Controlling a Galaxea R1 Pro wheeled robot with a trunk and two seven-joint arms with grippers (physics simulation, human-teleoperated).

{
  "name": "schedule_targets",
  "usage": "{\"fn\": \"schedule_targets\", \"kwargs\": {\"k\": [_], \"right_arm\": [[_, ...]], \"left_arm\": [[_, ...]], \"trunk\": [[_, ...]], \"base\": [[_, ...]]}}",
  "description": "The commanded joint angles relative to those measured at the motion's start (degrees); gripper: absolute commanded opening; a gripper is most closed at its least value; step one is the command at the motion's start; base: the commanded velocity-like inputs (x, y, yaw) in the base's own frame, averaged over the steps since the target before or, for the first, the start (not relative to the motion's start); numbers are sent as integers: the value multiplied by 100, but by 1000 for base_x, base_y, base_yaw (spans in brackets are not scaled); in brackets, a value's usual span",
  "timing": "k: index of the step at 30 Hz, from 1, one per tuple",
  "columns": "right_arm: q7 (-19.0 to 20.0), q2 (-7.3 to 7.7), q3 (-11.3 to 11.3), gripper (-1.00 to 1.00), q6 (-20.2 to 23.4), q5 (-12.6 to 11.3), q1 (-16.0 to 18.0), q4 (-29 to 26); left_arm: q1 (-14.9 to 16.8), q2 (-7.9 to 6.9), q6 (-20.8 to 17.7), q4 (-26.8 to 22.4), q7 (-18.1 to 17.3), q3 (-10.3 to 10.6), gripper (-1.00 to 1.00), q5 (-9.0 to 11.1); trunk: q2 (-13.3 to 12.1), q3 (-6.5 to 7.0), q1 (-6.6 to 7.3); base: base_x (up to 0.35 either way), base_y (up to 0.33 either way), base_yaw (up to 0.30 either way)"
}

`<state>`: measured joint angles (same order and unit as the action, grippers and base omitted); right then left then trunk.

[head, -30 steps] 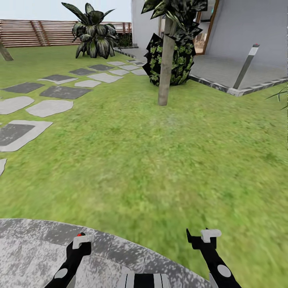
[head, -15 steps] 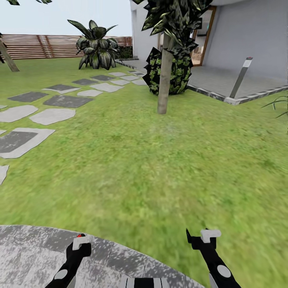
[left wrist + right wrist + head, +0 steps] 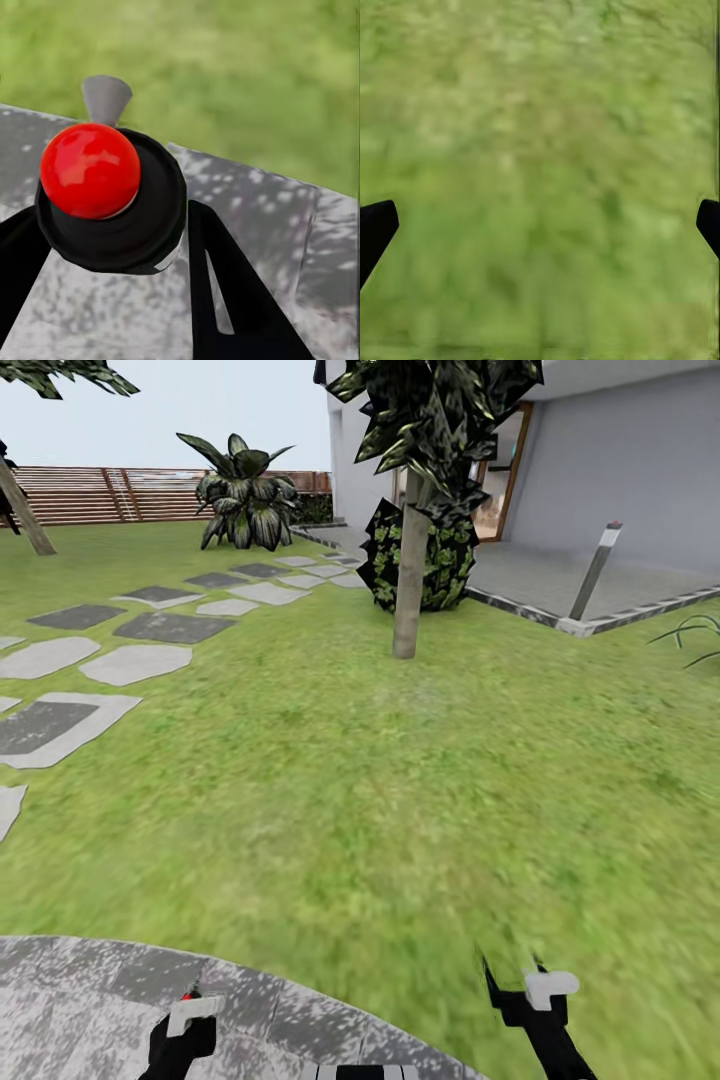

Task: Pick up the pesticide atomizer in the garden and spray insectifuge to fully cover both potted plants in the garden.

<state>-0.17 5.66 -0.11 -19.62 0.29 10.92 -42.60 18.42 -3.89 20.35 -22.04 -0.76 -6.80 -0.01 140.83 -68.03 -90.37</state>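
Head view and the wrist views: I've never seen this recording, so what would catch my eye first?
Probably the palm trunk rising from the lawn ahead, with a dark speckled bush right behind it by the house. To the left, grey stepping stones lead toward a slatted wooden fence. In the left wrist view, a glossy red ball on a black round part sits between the black fingers, over the mottled stone patio.

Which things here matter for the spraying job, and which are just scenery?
Job: left tool gripping red-topped dark object, possibly the atomizer; right tool.
Scenery: lawn; palm trunk; stepping stones; bollard light; fence.
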Motion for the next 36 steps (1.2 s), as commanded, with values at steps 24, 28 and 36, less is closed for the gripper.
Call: {"fn": "schedule_targets", "kwargs": {"k": [24,28,36], "right_arm": [[0,-30,11,100,-1369,-12,-319,1632],[0,-30,9,100,-1369,-12,-319,1630],[7,-30,10,100,-1369,-16,-319,1623]], "left_arm": [[-383,-7,52,260,-4,-32,-100,0],[-383,-7,56,265,-3,-32,-100,9],[-383,-7,56,264,-3,-32,-100,13]], "trunk": [[-521,304,287],[-521,311,287],[-722,402,397]], "base": [[0,0,0],[0,0,0],[0,0,0]]}}
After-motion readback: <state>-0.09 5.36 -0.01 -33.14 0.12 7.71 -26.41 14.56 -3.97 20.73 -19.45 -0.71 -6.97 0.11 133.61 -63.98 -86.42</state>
